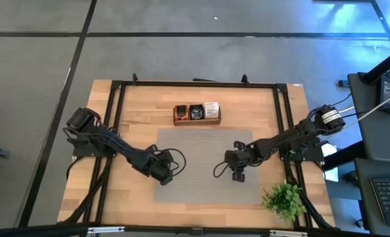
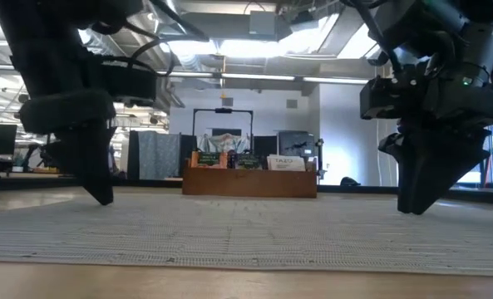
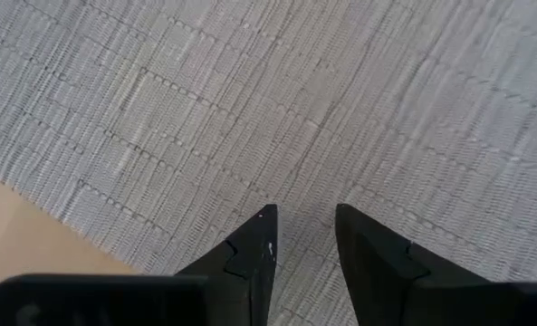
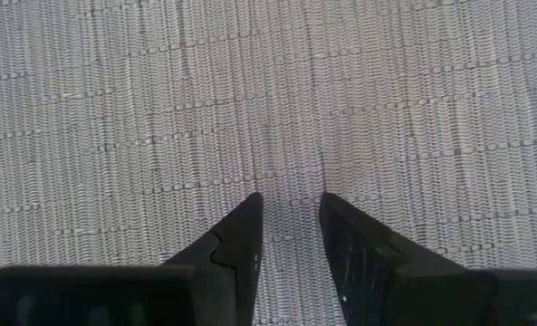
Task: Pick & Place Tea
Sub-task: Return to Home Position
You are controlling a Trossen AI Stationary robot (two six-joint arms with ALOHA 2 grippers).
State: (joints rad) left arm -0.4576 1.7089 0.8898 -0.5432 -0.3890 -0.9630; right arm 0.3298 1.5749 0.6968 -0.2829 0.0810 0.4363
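The tea sachets (image 1: 196,112) stand upright in a long wooden tray (image 1: 196,121) at the far middle of the table: orange ones on the left, dark ones in the middle, white ones (image 2: 287,163) on the right. My left gripper (image 1: 166,173) hangs over the near left part of a grey woven mat (image 1: 204,158). It points steeply down and stands open (image 3: 304,214) with nothing between its fingers. My right gripper (image 1: 238,172) hangs over the mat's right part and is also open and empty (image 4: 292,201). In the low view both sets of fingertips are close above the mat.
A small green plant (image 1: 284,197) stands at the table's near right corner. A black frame (image 1: 195,83) runs round the wooden table top. Bare mat lies between the two grippers and between them and the tray (image 2: 250,181).
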